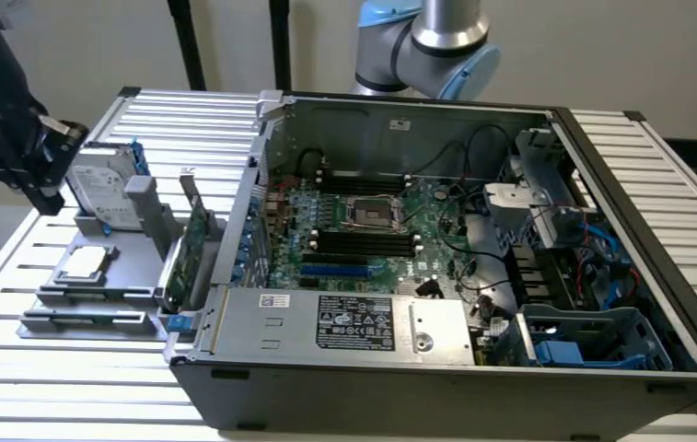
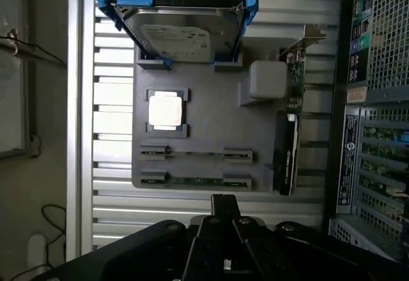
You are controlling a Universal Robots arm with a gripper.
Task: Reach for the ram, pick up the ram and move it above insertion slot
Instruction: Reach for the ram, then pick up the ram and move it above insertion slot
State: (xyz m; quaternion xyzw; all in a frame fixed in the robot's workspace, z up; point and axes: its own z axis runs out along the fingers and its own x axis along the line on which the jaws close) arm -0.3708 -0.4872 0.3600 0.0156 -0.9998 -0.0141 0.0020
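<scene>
Two ram sticks (image 2: pixel 195 154) stand on edge, one beside the other, in the grey holder (image 2: pixel 204 112); in the exterior view they lie along the holder's near edge (image 1: pixel 84 319). My gripper (image 2: pixel 223 199) hangs above the slatted table just off the holder's ram side, fingers shut with nothing between them. In the exterior view the gripper (image 1: pixel 49 189) is at the far left, beside the hard drive. The insertion slot (image 1: pixel 361 241) is one of several parallel black sockets on the motherboard inside the open computer case.
The holder also carries a blue-framed hard drive (image 2: pixel 185 29), a silver processor (image 2: pixel 166 110) and an upright expansion card (image 2: pixel 289 121). The case wall (image 1: pixel 231 230) rises between holder and motherboard. Cables and drive cages (image 1: pixel 569 276) crowd the case at the exterior view's right.
</scene>
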